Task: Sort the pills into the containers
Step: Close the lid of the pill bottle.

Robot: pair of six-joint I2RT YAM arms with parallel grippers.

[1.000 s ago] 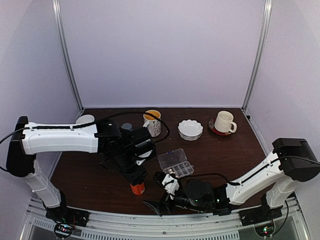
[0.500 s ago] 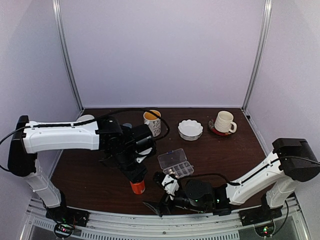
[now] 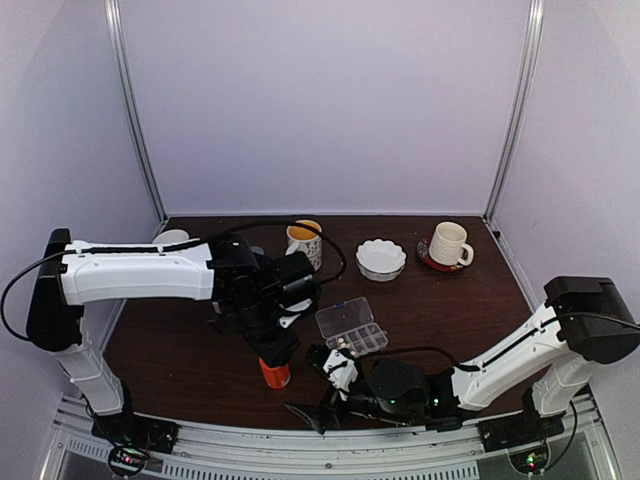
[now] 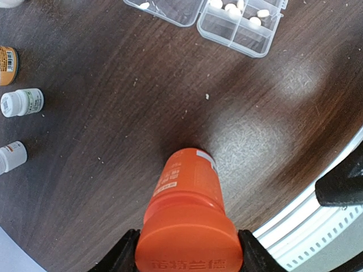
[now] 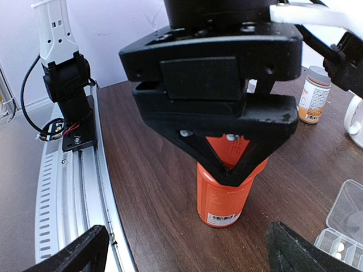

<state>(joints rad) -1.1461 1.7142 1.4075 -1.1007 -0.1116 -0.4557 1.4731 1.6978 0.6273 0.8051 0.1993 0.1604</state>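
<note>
The clear pill box (image 3: 351, 327) lies flat mid-table, its containers (image 4: 238, 28) holding small whitish pills (image 4: 255, 21). An orange bottle (image 3: 274, 375) stands upright near the front edge. My left gripper (image 3: 275, 350) comes down on it from above and is shut on its orange cap (image 4: 190, 243), one finger on each side. My right gripper (image 3: 312, 385) lies low by the front edge, open wide and facing the orange bottle (image 5: 227, 187) from a short way off, with nothing between its fingers (image 5: 74, 252).
Small white bottles (image 4: 22, 102) and a brown-labelled bottle (image 4: 7, 65) stand left of the orange one. A mug (image 3: 305, 243), a white bowl (image 3: 381, 258) and a cup on a red saucer (image 3: 448, 243) line the back. A metal rail (image 5: 74, 187) runs along the front edge.
The left arm's forearm and wrist have shifted slightly to the right above the orange bottle. The bottle, the pill box and the right arm have stayed in place.
</note>
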